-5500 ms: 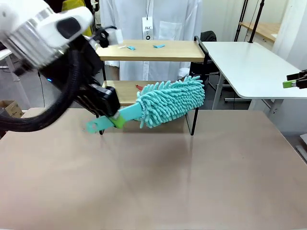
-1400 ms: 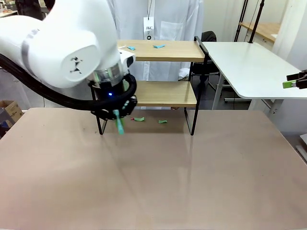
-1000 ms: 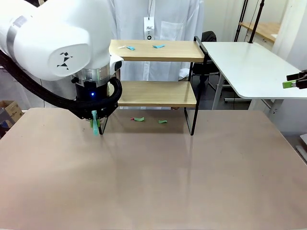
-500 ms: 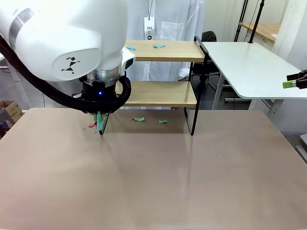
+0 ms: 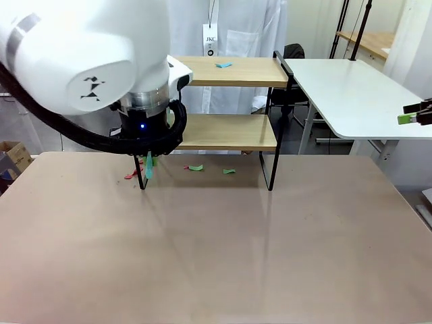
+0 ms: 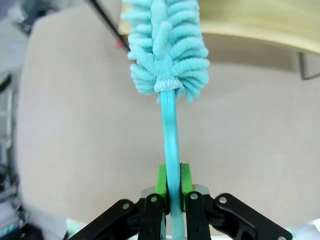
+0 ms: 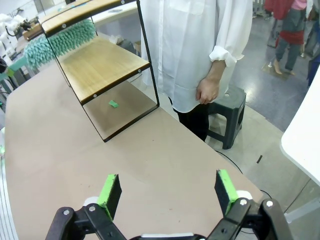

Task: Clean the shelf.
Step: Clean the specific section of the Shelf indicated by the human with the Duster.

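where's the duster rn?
Left wrist view: the duster is clamped by its handle in the left gripper, fluffy head at the left end of the shelf.

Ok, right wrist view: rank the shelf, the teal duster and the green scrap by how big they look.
1. shelf, largest
2. teal duster, though it sits farther from the camera
3. green scrap, smallest by far

The front camera faces across the table (image 5: 270, 256) to the shelf (image 5: 229, 131), upper centre. Both wrist cameras sit nearer and catch it near their top edges.
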Controlling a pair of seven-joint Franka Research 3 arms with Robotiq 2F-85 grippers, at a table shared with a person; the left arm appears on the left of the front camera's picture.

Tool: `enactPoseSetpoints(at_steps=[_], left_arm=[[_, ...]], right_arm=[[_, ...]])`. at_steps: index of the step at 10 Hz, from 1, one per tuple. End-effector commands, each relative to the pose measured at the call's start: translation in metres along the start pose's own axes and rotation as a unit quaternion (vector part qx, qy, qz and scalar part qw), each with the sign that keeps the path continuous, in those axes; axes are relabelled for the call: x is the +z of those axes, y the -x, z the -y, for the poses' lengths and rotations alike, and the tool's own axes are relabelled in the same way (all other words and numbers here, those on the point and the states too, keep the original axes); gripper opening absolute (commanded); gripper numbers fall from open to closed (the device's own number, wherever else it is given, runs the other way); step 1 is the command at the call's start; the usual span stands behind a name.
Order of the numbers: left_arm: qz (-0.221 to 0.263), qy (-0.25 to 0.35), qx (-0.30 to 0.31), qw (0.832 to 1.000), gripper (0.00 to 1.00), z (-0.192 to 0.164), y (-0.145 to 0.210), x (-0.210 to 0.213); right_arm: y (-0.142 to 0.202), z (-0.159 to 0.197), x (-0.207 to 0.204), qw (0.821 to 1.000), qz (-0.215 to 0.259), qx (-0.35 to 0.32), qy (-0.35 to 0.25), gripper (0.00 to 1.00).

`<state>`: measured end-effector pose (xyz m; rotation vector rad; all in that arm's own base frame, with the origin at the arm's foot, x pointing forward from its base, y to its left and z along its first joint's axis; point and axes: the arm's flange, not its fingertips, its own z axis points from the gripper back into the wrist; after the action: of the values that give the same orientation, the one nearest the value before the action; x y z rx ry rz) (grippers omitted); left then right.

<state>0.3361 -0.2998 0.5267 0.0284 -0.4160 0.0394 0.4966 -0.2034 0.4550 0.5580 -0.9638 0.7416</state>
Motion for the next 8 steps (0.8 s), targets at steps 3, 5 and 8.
enactPoseSetpoints(at_steps=[3,5,8], left_arm=[[0.003,0.105,-0.131,0.986,0.13,-0.056,0.016,0.008],[0.006,0.151,-0.215,0.965,0.13,-0.077,0.019,0.021],[-0.022,0.207,-0.342,0.917,0.13,-0.11,0.012,0.023]], right_arm=[[-0.002,-0.001,0.0,1.0,0.001,0.002,0.0,1.0],[-0.002,-0.001,0.0,1.0,0.001,0.002,0.0,1.0],[-0.002,-0.001,0.0,1.0,0.001,0.002,0.0,1.0]])
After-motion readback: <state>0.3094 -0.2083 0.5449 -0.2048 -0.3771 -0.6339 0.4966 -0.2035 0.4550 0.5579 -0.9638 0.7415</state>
